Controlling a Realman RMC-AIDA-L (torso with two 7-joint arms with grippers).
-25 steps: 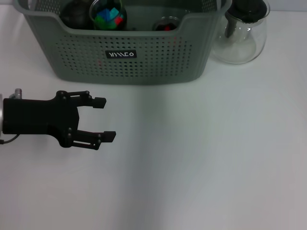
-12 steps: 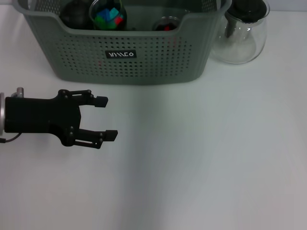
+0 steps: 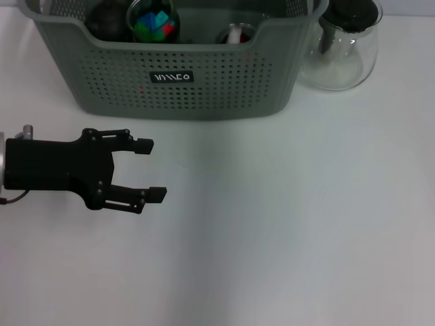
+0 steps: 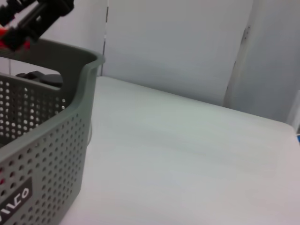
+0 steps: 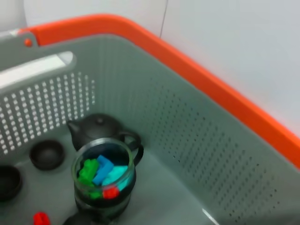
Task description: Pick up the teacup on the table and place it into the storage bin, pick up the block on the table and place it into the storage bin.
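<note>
Head view: storage bin [image 3: 178, 81], grey-green, perforated, standing at the far edge of the white table [image 3: 285, 224]; inside it a glass jar [image 3: 153, 20] of coloured blocks, a dark teapot [image 3: 105, 20] and a small cup [image 3: 236, 34]. Clear glass teapot with black lid [image 3: 345, 44] just beside the bin, on its right. Left gripper [image 3: 149, 170] over the table in front of the bin, apart from it, fingers spread, holding nothing. Left wrist view: bin corner [image 4: 51, 140], bare tabletop, and the right gripper [image 4: 33, 18] above the bin's rim; whether it is open cannot be told. Right wrist view: bin interior, dark teapot [image 5: 96, 129], jar of blocks [image 5: 104, 176], small dark cup [image 5: 47, 154], red block [image 5: 41, 219].
</note>
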